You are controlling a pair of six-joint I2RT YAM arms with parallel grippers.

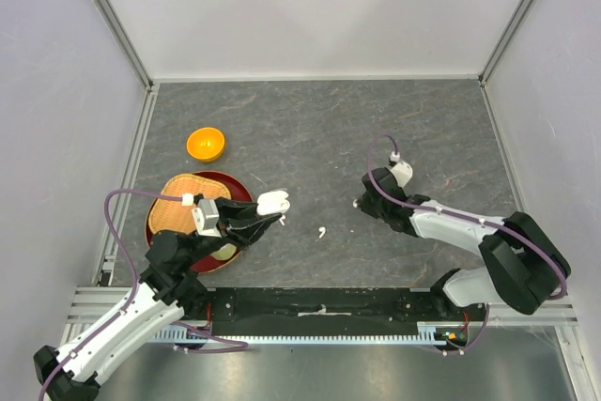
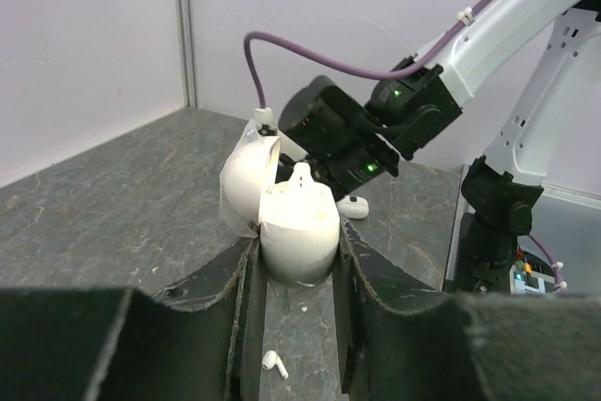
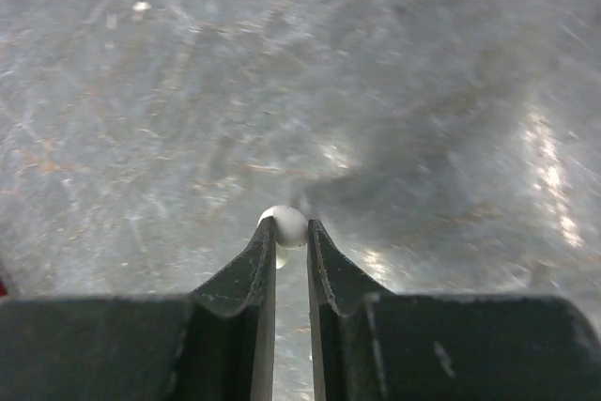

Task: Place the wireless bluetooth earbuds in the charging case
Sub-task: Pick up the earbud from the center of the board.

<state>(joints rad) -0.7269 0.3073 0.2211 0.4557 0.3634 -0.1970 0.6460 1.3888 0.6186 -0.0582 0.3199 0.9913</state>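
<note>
Reaches forward with left gripper (image 2: 296, 260), squeezing the open charging case (image 2: 299, 223). Dips low, right of the case, with right gripper (image 3: 290, 232), pinching one earbud (image 3: 285, 222). Second earbud (image 1: 321, 232) loose beside the case, red tray (image 1: 150, 230) left of it.

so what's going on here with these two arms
The left arm's fingers are clamped on a white charging case with its lid open, and what looks like one earbud already sits in it. The right arm's fingers pinch a tiny white earbud right at the table. Another earbud lies loose on the table between the arms.
</note>
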